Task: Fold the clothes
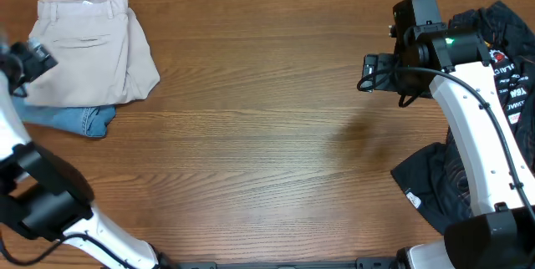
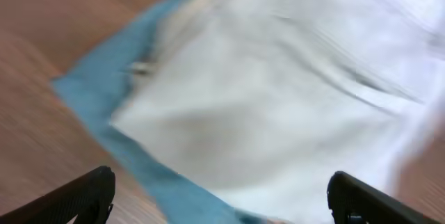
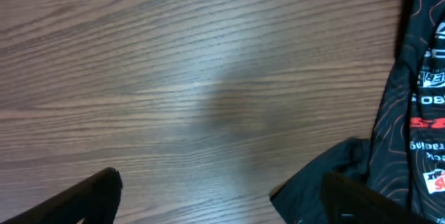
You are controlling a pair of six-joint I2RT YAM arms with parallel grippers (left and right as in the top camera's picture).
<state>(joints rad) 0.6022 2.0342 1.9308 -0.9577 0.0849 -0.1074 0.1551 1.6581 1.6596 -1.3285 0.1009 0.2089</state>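
Folded beige shorts [image 1: 88,52] with waistband and slit back pocket lie at the table's far left, on top of light-blue denim shorts [image 1: 79,120] that stick out below them. Both show blurred in the left wrist view, beige [image 2: 278,106] over blue [image 2: 104,85]. My left gripper [image 1: 29,60] [image 2: 221,196] is open and empty at the pile's left edge. A black logo-printed jersey [image 1: 510,85] lies crumpled at the right edge, partly under the right arm; it also shows in the right wrist view [image 3: 410,133]. My right gripper [image 1: 372,73] [image 3: 222,196] is open and empty over bare wood, left of the jersey.
The wooden table [image 1: 267,135] stretches between the two piles. The right arm's white link [image 1: 481,144] crosses over the jersey. The left arm's black base [image 1: 42,198] sits at the front left.
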